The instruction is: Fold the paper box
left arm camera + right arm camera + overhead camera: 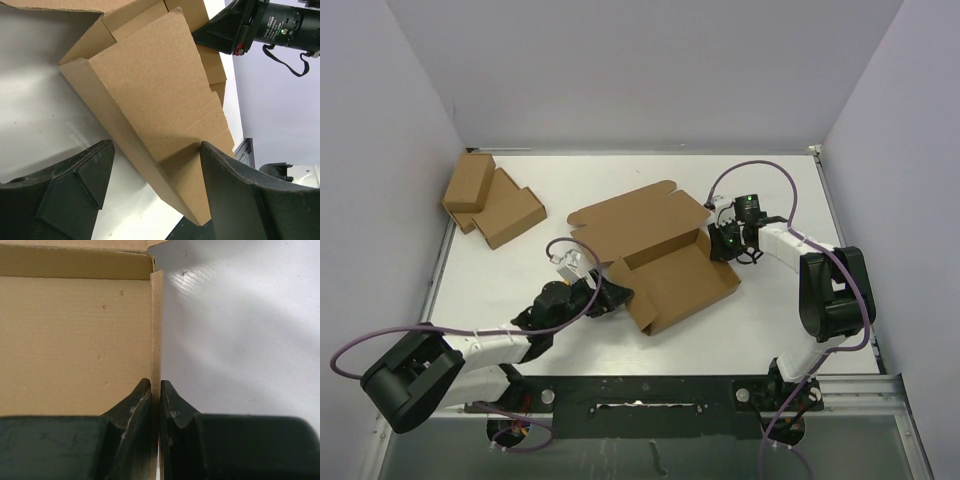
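The paper box (672,282) lies half folded in the middle of the white table, its lid panel spread flat toward the back. My left gripper (608,298) is at the box's near left corner. In the left wrist view, the left gripper (156,150) stands open around a raised side wall of the box (155,85); the right finger (240,190) touches the cardboard and the left finger is apart from it. My right gripper (722,240) is at the box's right side. It (155,382) is shut on the thin edge of an upright wall (156,330).
Two smaller brown cardboard boxes (490,200) lie at the back left corner. Pale walls enclose the table on three sides. The right arm (270,25) shows beyond the box in the left wrist view. Bare white table (770,330) lies in front of the box.
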`<action>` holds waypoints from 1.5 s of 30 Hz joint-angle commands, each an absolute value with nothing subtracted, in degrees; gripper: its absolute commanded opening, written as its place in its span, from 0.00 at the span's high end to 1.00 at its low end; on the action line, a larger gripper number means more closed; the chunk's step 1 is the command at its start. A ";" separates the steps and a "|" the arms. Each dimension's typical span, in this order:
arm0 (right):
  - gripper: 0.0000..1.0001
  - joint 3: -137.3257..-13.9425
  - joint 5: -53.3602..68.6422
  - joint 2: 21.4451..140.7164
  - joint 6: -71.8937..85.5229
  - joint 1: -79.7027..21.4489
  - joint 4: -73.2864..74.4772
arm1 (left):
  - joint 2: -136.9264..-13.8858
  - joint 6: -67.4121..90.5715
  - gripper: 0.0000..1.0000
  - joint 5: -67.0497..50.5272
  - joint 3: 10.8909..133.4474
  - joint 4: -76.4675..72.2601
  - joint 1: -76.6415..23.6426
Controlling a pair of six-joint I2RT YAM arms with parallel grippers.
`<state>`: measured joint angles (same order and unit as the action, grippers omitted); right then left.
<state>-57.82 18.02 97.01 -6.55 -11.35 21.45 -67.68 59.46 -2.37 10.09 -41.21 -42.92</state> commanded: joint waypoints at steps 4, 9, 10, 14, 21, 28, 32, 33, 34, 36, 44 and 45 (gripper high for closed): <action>0.93 -58.71 19.90 96.55 -5.91 -11.73 19.34 | -66.96 60.88 0.29 -0.01 17.43 -30.86 -42.76; 0.93 -58.75 20.03 96.59 -5.95 -11.69 19.35 | -67.69 61.41 0.29 1.23 21.63 -21.59 -43.81; 0.93 -58.76 20.03 96.59 -5.94 -11.69 19.38 | -68.20 61.53 0.30 1.23 21.98 -21.28 -44.19; 0.93 -58.71 19.99 96.50 -5.91 -11.72 19.34 | -70.28 62.02 0.33 1.50 24.53 -19.42 -44.94; 0.93 -58.71 20.01 96.66 -5.96 -11.76 19.34 | -72.16 62.57 0.40 1.77 28.70 -17.35 -45.37; 0.93 -58.71 20.05 96.90 -6.02 -12.26 19.36 | -74.95 67.17 0.39 4.39 37.53 0.49 -46.46; 0.93 -58.71 20.14 96.38 -5.93 -12.79 19.29 | -76.34 68.40 0.39 4.57 39.37 4.86 -47.01; 0.93 -58.63 20.17 96.27 -5.93 -12.82 19.18 | -76.45 68.66 0.39 4.57 39.30 5.18 -47.10; 0.93 -58.62 20.21 96.17 -5.95 -12.83 19.23 | -76.46 68.75 0.39 4.57 39.30 5.26 -47.11; 0.93 -58.62 20.36 96.09 -5.97 -13.07 19.18 | -76.69 68.91 0.39 4.65 39.77 5.87 -47.10; 0.93 -58.62 20.30 96.05 -6.06 -13.79 19.12 | -82.32 67.71 0.40 3.01 44.67 9.97 -47.10; 0.93 -58.62 20.29 95.93 -6.06 -13.80 19.10 | -83.03 67.65 0.40 2.80 44.73 10.47 -47.11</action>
